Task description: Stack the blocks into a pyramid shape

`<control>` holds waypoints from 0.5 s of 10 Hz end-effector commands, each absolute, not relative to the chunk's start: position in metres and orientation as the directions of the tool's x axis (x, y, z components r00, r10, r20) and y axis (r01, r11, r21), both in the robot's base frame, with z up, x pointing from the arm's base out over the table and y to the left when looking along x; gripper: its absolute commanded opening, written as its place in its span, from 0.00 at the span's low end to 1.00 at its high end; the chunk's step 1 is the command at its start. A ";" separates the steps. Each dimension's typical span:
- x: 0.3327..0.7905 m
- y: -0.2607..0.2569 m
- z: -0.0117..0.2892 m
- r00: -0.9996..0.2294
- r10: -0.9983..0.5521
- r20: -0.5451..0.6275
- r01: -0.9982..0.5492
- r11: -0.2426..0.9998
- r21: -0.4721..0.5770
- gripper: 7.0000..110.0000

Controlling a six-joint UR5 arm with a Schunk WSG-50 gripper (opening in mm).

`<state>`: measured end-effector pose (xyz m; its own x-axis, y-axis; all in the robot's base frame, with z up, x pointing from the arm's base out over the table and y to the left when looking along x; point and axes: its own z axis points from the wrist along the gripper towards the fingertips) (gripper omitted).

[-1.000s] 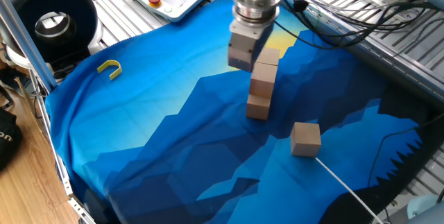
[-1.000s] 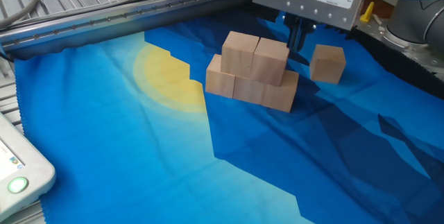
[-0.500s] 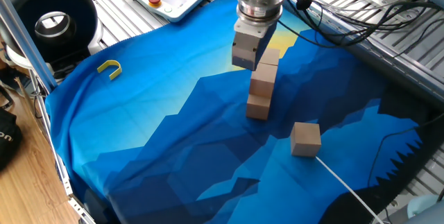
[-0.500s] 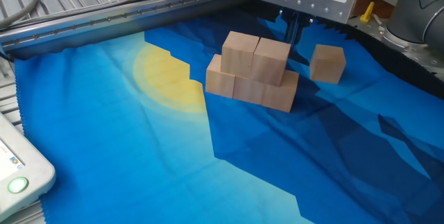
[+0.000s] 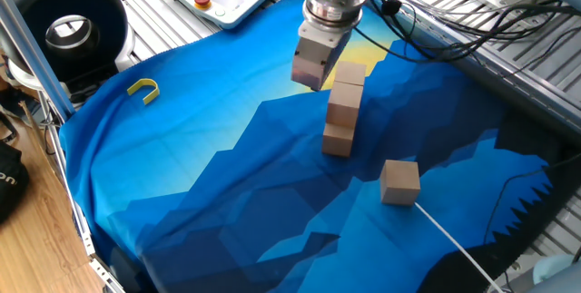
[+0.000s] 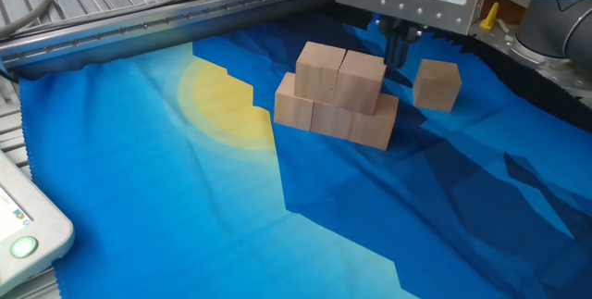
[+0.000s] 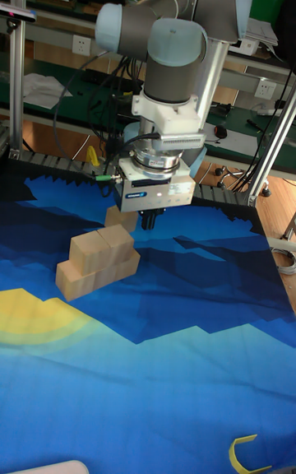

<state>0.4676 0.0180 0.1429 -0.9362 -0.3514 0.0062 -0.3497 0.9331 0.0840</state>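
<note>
The gripper (image 6: pixel 400 51) is hanging just behind the stack (image 6: pixel 338 95) in the upper middle of the frame, carrying nothing; its jaws are looking close together, though I cannot tell for sure. The stack is sitting as three blocks below and two on top, leaving the peak free. The spare block (image 6: pixel 436 85) is lying apart at upper right on the blue cloth (image 6: pixel 185 206), likely waiting to crown the pyramid
</note>
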 end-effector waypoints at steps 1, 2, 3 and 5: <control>0.408 0.007 0.132 -0.922 -0.385 0.039 -0.375 0.915 0.147 0.00; 0.405 0.000 0.130 -0.921 -0.388 0.035 -0.378 0.913 0.152 0.00; 0.402 -0.015 0.134 -0.929 -0.363 0.072 -0.357 0.930 0.092 0.00; 0.398 -0.015 0.136 -0.941 -0.328 0.088 -0.320 0.943 0.089 0.00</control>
<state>0.4121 -0.0074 0.1350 -0.9338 -0.3517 0.0663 -0.3448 0.9337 0.0961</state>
